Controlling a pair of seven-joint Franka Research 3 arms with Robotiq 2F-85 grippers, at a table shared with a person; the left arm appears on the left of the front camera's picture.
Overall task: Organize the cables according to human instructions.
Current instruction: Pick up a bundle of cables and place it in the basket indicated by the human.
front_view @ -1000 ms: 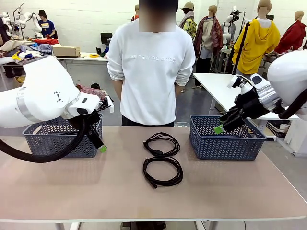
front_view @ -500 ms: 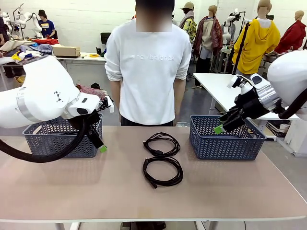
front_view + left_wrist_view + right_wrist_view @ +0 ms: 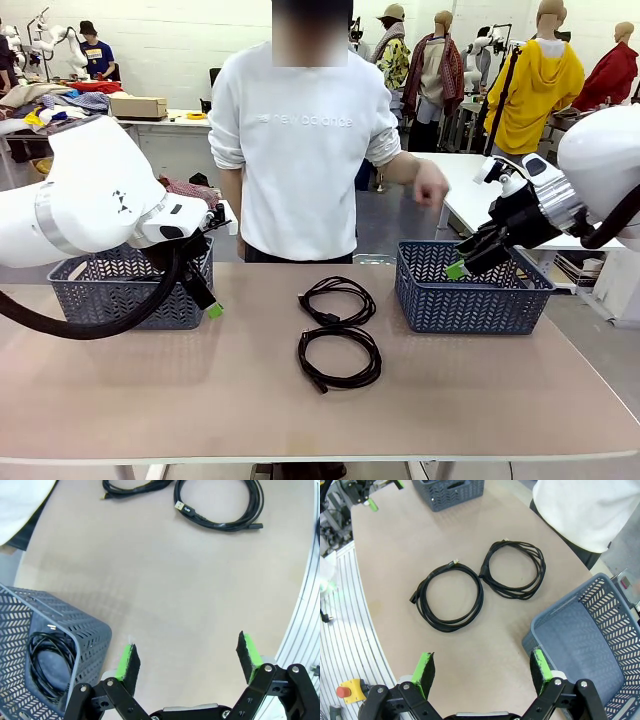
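The left gripper (image 3: 187,650) and right gripper (image 3: 482,662) hang spread and empty while two light, floppy coiled cables (image 3: 447,626) lie on the table (image 3: 180,400) between the baskets (image 3: 470,300), probably best pinched across a coil's bundled strands.

Front view faces person (image 3: 300,170) across table (image 3: 180,400); both wrist views look down, sharing two cables (image 3: 479,597).

Between my grippers
Two cables (image 3: 337,301) (image 3: 340,357) on the table (image 3: 150,400); a basket (image 3: 95,630) beside left gripper (image 3: 187,652) holds another cable (image 3: 47,662); second basket (image 3: 615,630) beside right gripper (image 3: 482,667).
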